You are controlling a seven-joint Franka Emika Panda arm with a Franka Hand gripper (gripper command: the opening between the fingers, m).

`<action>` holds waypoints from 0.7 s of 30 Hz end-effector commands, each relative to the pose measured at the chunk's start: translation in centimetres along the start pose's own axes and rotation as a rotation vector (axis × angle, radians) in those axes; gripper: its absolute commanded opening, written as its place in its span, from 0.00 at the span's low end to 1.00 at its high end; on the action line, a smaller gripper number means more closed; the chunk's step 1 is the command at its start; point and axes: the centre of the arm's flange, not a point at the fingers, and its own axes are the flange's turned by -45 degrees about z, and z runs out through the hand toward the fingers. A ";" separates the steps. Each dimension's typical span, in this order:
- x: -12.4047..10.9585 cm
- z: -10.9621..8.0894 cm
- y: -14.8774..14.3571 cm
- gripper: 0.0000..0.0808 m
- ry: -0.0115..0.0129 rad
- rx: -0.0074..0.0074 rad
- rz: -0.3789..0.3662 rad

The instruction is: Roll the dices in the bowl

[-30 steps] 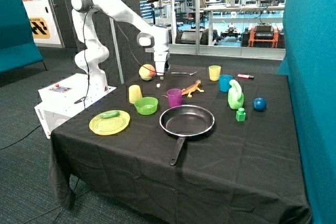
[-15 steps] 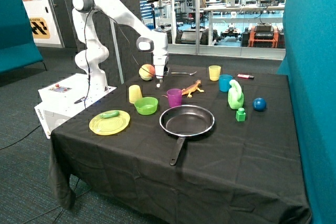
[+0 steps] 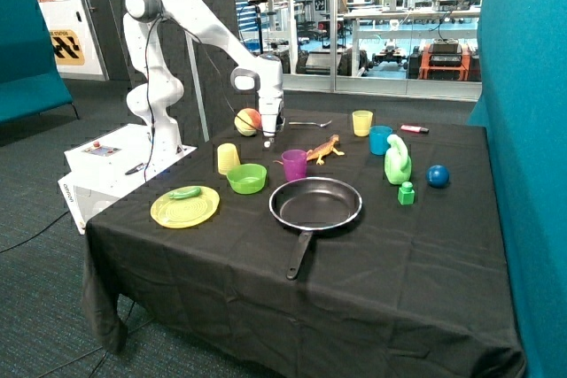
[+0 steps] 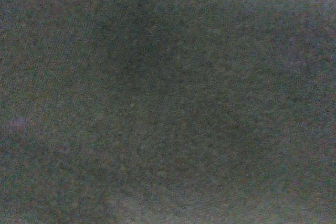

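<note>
The lime-green bowl stands on the black tablecloth between a yellow cup and a purple cup. My gripper points straight down, with its tip at the cloth behind the bowl and beside the peach-coloured ball. I can make out a small white dice on the cloth just below the gripper tip. The wrist view shows only dark cloth very close up, with no dice and no bowl.
A black frying pan and a yellow-green plate lie in front. An orange toy lizard, a fork, yellow and blue cups, a green watering can, a green block and a blue ball stand further along.
The gripper has come down from above the cloth to the spot where a small white piece lay; that piece still shows just below the gripper tip.
</note>
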 end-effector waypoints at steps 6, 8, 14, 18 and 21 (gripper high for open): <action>-1.4 1.6 -0.7 0.61 -0.0001 -0.0004 0.005; -1.4 1.6 -0.6 0.61 -0.0001 -0.0004 0.004; -1.5 1.7 -0.2 0.60 -0.0001 -0.0004 0.009; -1.6 1.9 0.1 0.62 -0.0001 -0.0004 0.020; -1.7 2.1 0.4 0.61 -0.0001 -0.0004 0.032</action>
